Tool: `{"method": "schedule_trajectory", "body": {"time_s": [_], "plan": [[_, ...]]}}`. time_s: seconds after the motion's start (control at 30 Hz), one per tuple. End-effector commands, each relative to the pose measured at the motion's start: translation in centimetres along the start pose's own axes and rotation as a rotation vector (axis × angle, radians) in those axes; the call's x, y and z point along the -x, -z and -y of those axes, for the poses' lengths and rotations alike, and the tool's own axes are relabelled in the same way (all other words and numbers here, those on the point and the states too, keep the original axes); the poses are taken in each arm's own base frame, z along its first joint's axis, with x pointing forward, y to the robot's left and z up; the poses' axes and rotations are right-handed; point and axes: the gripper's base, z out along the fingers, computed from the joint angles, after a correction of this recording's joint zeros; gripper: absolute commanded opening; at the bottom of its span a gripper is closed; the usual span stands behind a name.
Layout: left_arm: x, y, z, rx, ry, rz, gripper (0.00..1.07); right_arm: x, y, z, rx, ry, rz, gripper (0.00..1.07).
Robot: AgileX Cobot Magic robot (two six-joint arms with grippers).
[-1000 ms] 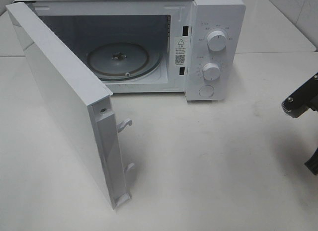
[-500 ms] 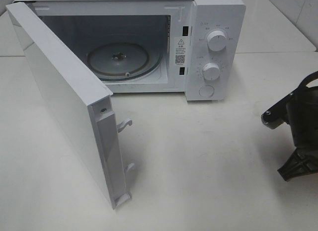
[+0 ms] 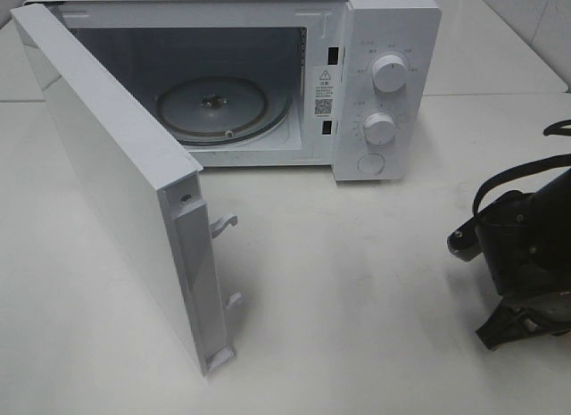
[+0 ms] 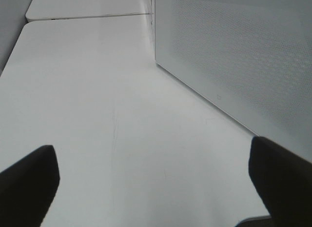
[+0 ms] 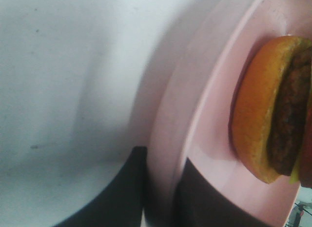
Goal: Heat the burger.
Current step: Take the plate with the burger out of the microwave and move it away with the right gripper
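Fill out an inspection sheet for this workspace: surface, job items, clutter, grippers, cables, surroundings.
Surface: white table, bare in front of the microwave.
Job items: burger on a pink plate, seen only in the right wrist view; microwave with door swung open, turntable bare.
Clutter: nothing seen.
Grippers: right gripper clamped on the plate's rim; left gripper open, holding nothing, beside the door.
Cables: black cables looping over the right arm.
Surroundings: tiled wall at the far right.

Burger (image 5: pixel 263 114) on plate (image 5: pixel 204 139), apparently right of microwave (image 3: pixel 375 40), turntable (image 3: pixel 223 107) inside
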Motion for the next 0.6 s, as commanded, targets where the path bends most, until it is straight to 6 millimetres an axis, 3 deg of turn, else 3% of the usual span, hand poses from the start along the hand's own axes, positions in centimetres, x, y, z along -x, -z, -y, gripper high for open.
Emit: {"method": "schedule_trajectory", "body": {"time_s": [0.03, 0.27, 0.4, 0.6], "plan": [[-0.2, 0.2, 0.1, -0.005, 0.004, 0.015, 0.98, 0.1, -0.7, 0.2, -0.081, -0.008, -0.009, 0.12], [-0.2, 0.2, 0.1, -0.005, 0.004, 0.015, 0.98, 0.0, -0.9, -0.1, -0.075, -0.01, -0.014, 0.24], [-0.2, 0.2, 0.1, -0.005, 0.004, 0.015, 0.98, 0.1, -0.7, 0.0, -0.07, -0.015, -0.029, 0.42], [-0.2, 0.2, 0.1, -0.005, 0.004, 0.015, 0.98, 0.2, 0.6, 0.9, -0.026, -0.041, -0.007, 0.48]]}}
